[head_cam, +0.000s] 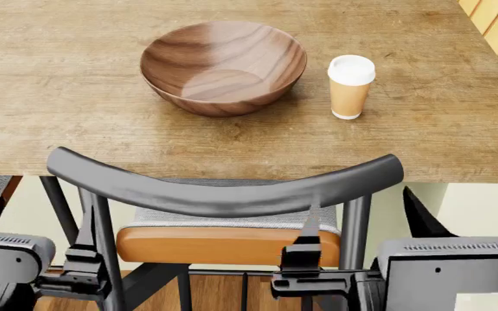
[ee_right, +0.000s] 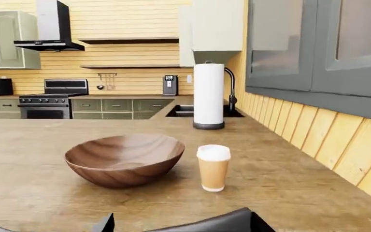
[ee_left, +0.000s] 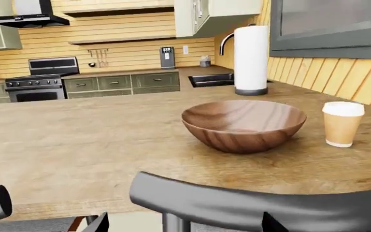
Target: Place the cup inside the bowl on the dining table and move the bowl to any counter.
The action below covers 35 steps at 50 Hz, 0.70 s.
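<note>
Cup [head_cam: 351, 85] stands upright just beside the empty bowl [head_cam: 223, 65] on the dining table [head_cam: 59, 97], both grippers low behind the chair [head_cam: 223, 188], jaw states unclear; reaching past the chairback risks toppling the light cup.

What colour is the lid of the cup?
White, on a tan cup. The head view shows the lid best.

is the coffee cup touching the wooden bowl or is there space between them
Apart. The head view plainly shows a strip of bare table between the coffee cup and the wooden bowl; the right wrist view shows the same gap.
</note>
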{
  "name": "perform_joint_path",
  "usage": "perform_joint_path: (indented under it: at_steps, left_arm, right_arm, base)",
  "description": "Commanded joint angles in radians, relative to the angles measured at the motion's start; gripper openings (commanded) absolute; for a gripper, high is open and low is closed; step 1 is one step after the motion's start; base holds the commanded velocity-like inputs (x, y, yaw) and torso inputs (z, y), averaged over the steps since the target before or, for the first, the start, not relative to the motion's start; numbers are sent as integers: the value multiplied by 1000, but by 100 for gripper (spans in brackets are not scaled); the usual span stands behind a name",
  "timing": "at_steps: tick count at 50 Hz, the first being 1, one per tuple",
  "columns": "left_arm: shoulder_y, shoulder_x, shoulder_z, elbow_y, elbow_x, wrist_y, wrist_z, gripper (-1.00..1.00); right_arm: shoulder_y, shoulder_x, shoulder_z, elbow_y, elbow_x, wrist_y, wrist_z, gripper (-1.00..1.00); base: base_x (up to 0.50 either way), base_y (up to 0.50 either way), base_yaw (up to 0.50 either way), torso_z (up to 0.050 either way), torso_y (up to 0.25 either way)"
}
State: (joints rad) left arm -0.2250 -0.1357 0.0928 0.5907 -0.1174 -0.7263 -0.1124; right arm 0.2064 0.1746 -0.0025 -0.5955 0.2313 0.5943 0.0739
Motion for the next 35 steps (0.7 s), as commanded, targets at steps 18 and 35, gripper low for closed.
perform_joint_path:
  at_steps: [18, 35]
  left_arm:
    - [-656, -155, -205, 166, -290, -844, -36, 100]
    - [-675, -223, -207, 120, -485, -832, -186, 100]
  right_arm:
    - [637, 144, 168, -78, 231, 762, 11, 100]
    - [599, 195, 225, -106, 254, 807, -2, 100]
  base:
    - [0, 0, 0, 0, 0]
    - [286, -1, 0, 0, 0]
